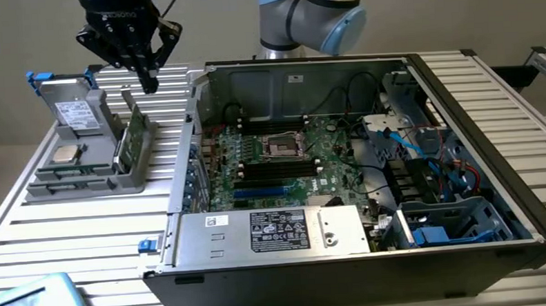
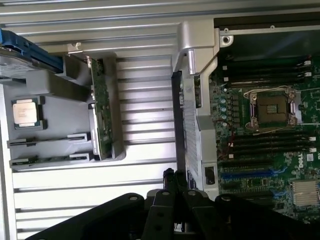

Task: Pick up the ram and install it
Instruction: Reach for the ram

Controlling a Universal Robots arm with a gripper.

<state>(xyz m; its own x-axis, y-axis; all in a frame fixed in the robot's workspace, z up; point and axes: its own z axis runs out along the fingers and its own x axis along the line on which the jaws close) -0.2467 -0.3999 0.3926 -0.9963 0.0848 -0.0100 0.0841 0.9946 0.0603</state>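
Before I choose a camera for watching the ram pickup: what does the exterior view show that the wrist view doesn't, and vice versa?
Exterior view adds: the labelled silver power supply box and the grey-and-blue robot arm joint. Wrist view adds: a look down on the thin green ram stick, edge-up in its slot. Both share: the grey parts tray, the square silver processor chip, the tall green circuit card, the motherboard's empty processor socket, the shut black fingers.

Thin green ram (image 2: 47, 161) stick – seen edge-on – stands upright in a narrow slot of the grey holder (image 2: 55, 125), beside the processor, on the counter (image 2: 145, 90).
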